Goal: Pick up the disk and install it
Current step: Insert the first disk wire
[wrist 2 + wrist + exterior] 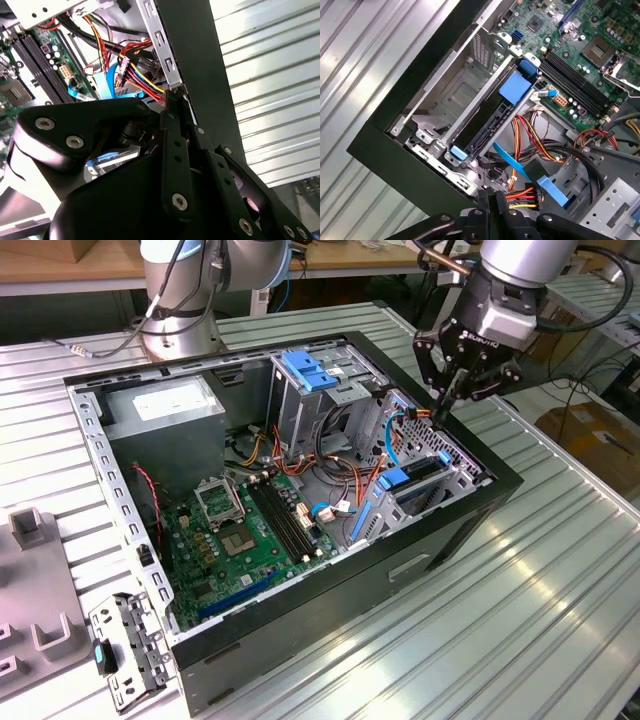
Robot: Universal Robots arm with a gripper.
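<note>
The disk (418, 483), a dark drive in a bright blue carrier, lies in the metal drive cage at the corner of the open computer case (300, 635) on the exterior view's right. The first wrist view shows the disk (487, 120) seated between the cage rails, its blue tab toward the motherboard. My gripper (446, 406) hangs over the case wall just behind the cage. The fingers (172, 107) are nearly shut on the bundle of red, yellow and black wires (522, 196), their tips close to a blue connector (551, 187).
The motherboard (245, 525) covers the case floor, with the grey power supply (165, 410) at the back. A blue latch (306, 370) tops the tall drive cage. The arm's base (180, 310) stands behind the case. A metal bracket (125, 650) lies on the ribbed table.
</note>
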